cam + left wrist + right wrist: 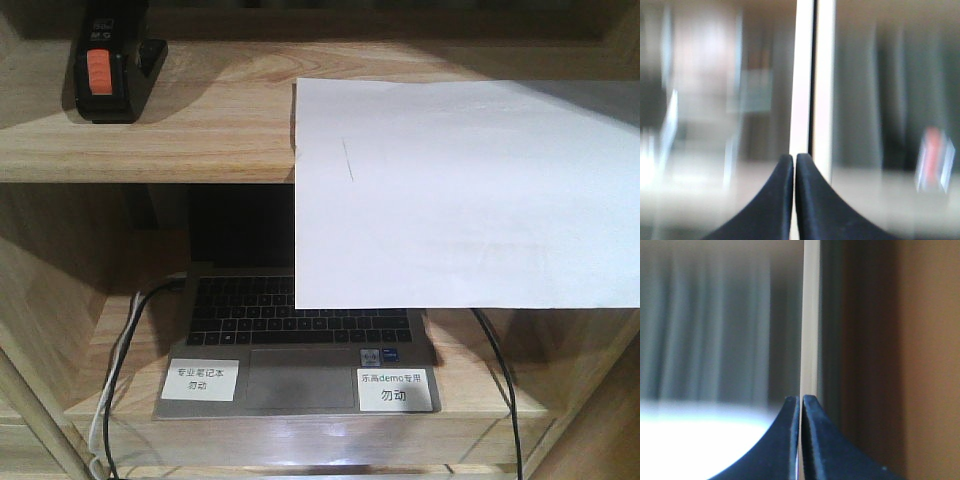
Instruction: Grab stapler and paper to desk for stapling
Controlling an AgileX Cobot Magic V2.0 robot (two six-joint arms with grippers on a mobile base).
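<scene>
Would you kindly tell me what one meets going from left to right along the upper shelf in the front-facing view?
stapler → paper

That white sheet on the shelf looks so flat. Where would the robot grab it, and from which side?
Probably the front part of the paper, which seems to stick out past the edge of the upper shelf, above the laptop. Coming from the front, a pinch could close above and below it; the rest lies flat on wood, leaving nothing to get under.
</scene>
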